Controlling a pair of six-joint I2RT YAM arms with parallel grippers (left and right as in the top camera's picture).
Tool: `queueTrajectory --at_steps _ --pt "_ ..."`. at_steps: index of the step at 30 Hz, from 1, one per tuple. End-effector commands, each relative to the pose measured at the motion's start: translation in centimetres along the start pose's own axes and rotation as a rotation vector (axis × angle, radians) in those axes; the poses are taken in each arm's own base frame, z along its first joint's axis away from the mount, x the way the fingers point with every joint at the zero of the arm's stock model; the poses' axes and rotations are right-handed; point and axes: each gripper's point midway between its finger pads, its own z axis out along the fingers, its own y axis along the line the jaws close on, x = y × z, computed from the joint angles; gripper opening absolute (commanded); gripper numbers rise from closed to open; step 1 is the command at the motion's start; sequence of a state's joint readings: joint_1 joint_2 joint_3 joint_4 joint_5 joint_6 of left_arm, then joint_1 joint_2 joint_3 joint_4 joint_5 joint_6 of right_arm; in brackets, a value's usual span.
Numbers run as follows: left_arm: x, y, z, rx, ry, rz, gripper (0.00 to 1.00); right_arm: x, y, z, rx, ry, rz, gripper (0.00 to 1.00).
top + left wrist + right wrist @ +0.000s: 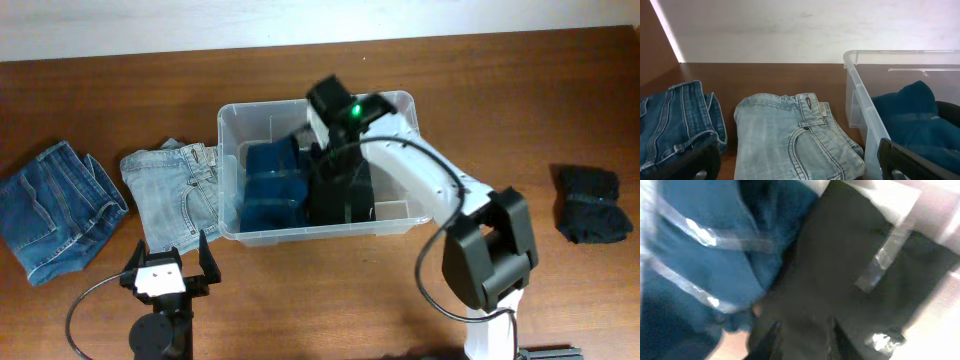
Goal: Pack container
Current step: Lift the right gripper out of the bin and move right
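Left jaws stand spread wide, empty, at my bench (500,100) front; right jaws sit inside the container (300,233), slightly open. It lies mid-bench, long axis left-right: clear plastic, holding a navy garment (270,185) and a black garment (340,190).

Overhead cam hangs above the desk (500,80) looking straight down, far enough out to catch the far edge and most of the width. Left wrist cam sits low near the near edge, left side, facing the far edge. It shares the light jeans (175,190), dark jeans (55,210) and the left wall of the container (300,103) with overhead. Right wrist cam is inside the container, blurry-close on the blue garment (700,255) and black garment (840,280), which overhead also sees.
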State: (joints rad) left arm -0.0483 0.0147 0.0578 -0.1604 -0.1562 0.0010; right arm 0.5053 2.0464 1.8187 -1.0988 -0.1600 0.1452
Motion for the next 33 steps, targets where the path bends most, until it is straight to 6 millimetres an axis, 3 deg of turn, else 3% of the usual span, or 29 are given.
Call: queueTrajectory --at_steps 1,3,6,9,12,13,19,25,33 --pt "0.2 0.1 0.0 -0.002 -0.002 0.014 0.99 -3.5 0.3 -9.0 -0.017 -0.198 -0.007 0.26" --pt "0.2 0.1 0.0 -0.002 -0.002 0.014 1.0 -3.7 -2.2 -14.3 0.001 -0.259 0.063 0.27" --pt "0.2 0.1 0.0 -0.002 -0.002 0.014 0.99 -2.8 -6.6 -18.0 0.046 -0.283 0.188 0.28" --pt "0.2 0.1 0.0 -0.002 -0.002 0.014 0.99 -0.4 -12.9 -21.1 0.107 -0.283 0.352 0.27" --pt "0.2 0.1 0.0 -0.002 -0.002 0.014 0.99 3.0 -19.2 -22.7 0.156 -0.254 0.535 0.27" --pt "0.2 0.1 0.0 -0.002 -0.002 0.014 0.99 5.2 -22.5 -23.4 0.178 -0.24 0.658 0.27" --pt "0.2 0.1 0.0 -0.002 -0.002 0.014 0.99 13.9 -32.4 -25.3 0.23 -0.227 1.092 0.27" --pt "0.2 0.1 0.0 -0.002 -0.002 0.014 0.99 23.0 -38.0 -25.1 0.242 -0.197 1.452 0.27" --pt "0.2 0.1 0.0 -0.002 -0.002 0.014 0.99 31.1 -41.1 -22.4 0.218 -0.163 1.737 0.31"
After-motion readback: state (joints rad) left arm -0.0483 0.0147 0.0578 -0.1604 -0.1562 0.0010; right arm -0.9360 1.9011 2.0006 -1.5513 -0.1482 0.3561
